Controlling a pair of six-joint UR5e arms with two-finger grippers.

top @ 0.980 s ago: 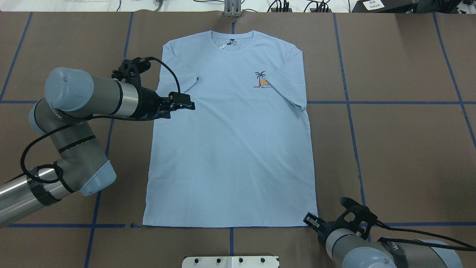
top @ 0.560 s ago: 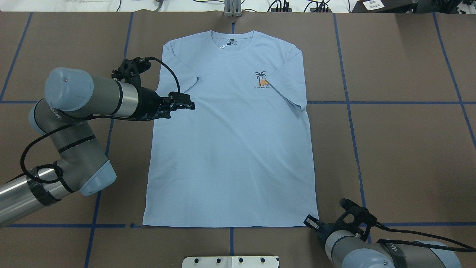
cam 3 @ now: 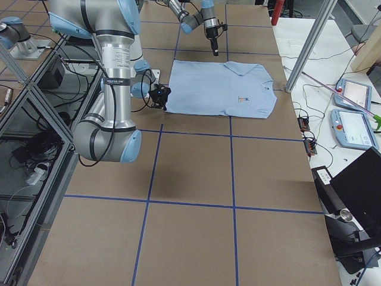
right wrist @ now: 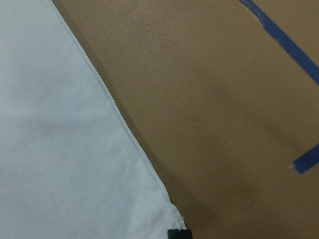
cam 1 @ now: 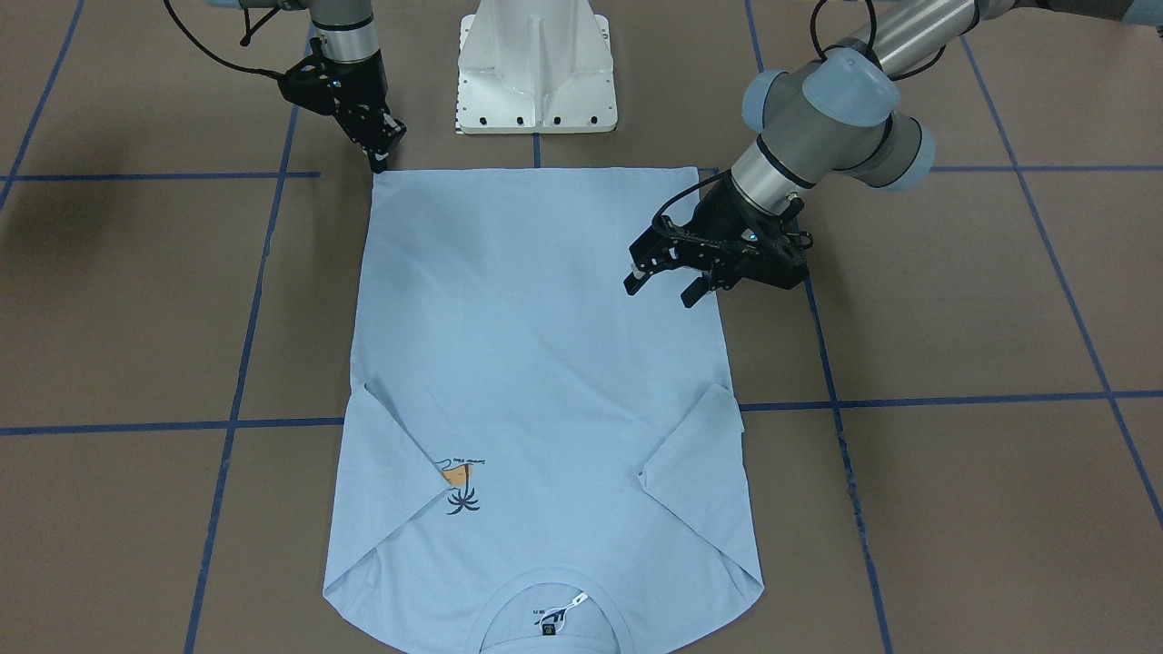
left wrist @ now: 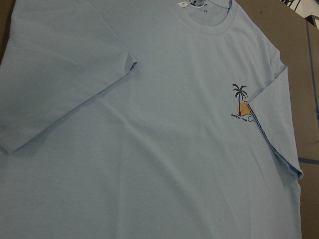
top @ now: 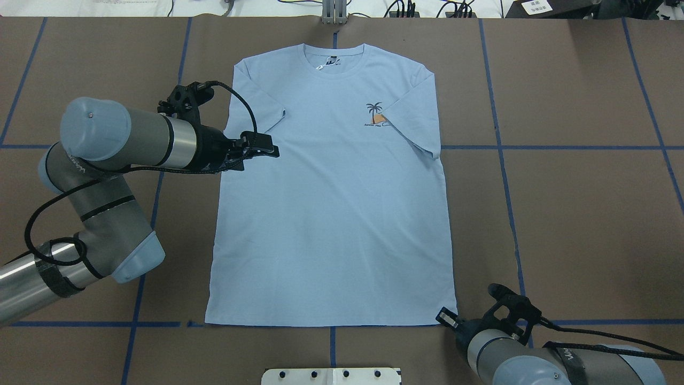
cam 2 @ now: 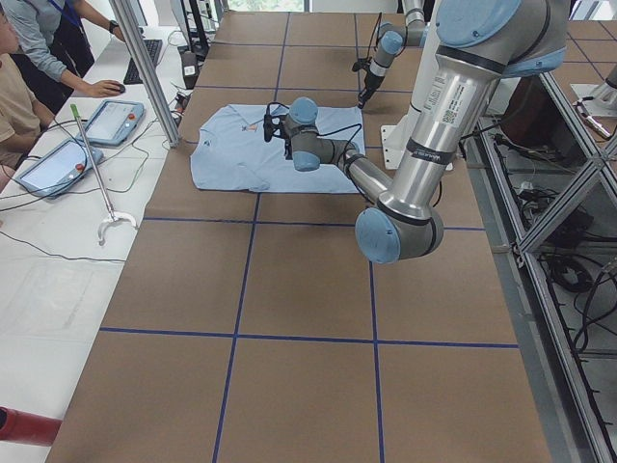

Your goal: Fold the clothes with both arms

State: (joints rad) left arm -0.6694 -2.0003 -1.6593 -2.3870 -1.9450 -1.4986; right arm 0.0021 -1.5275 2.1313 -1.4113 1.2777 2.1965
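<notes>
- Here, the left gripper (cam 1: pixel 663 289) hangs above the side edge of the T-shirt (top: pixel 331 214), its fingers spread apart.
- The light blue T-shirt lies flat mid-table (top: pixel 577 224), with its sleeves folded inward.
- The right gripper (top: pixel 447 316) sits at the hem corner, its fingers together.

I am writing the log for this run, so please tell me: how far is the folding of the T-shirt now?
Done: the T-shirt lies flat, print up, both sleeves turned in over the body. In hand: the right gripper sits at a hem corner, fingers together; the left gripper hangs open over the side edge. Left: every fold of the body.
</notes>
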